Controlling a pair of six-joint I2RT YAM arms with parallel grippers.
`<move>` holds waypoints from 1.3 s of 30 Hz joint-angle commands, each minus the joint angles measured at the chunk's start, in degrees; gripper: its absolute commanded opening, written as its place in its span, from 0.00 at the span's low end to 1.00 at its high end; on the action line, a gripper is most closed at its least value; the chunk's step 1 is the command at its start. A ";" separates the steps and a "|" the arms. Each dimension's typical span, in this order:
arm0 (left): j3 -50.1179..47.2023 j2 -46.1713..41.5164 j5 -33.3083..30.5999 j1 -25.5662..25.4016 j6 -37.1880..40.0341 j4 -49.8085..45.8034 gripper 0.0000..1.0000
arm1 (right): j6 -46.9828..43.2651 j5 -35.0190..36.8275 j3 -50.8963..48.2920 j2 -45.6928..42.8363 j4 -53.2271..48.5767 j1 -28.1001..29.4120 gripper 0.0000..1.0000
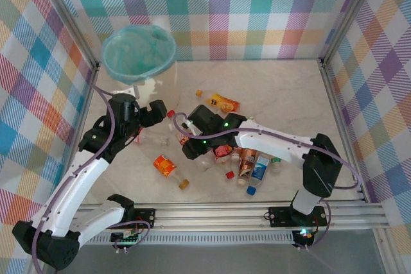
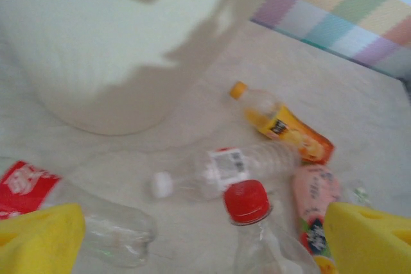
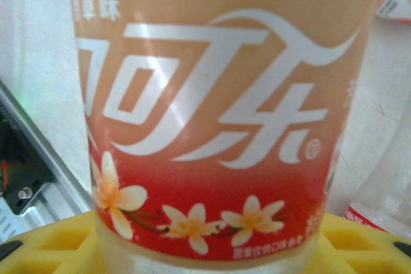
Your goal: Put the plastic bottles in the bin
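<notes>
Right end effector (image 1: 191,149) apparently astride bottle (image 3: 218,113)

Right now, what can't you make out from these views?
Right wrist: orange-labelled bottle cut off top and bottom; whether the right fingers clamp it is unclear.
Left wrist: red-capped bottle cut off by the bottom edge; labels blurred.
Top: bin contents, lost in bag folds.

A pale marbled table (image 1: 282,94) is pictured with a teal-lined bin (image 1: 168,62) stood at its far-left corner. Plastic bottles (image 1: 247,166) are scattered across the middle, an orange juice bottle (image 1: 221,101) laid farther back, an orange-labelled bottle (image 1: 165,167) nearer the front edge.
</notes>
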 commanded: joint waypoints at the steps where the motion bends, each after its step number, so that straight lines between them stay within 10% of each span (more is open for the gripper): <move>1: 1.33 2.19 10.77 0.02 -1.90 2.58 0.91 | -1.83 -2.69 -1.80 -1.39 5.11 0.12 0.56; 16: -0.67 5.71 14.51 0.05 -6.51 7.44 0.50 | -2.33 -7.39 -4.56 -4.30 10.40 0.12 0.56; 22: -0.76 5.65 11.77 0.11 -7.46 6.46 0.65 | -2.70 -7.30 -5.49 -5.20 11.89 0.15 0.55; 34: -2.17 5.00 10.26 0.20 -8.85 7.26 0.58 | -2.70 -7.38 -7.85 -7.77 14.54 0.14 0.55; 39: -3.50 3.85 9.88 0.20 -9.98 8.74 0.37 | -3.14 -7.40 -7.91 -7.73 14.52 0.19 0.55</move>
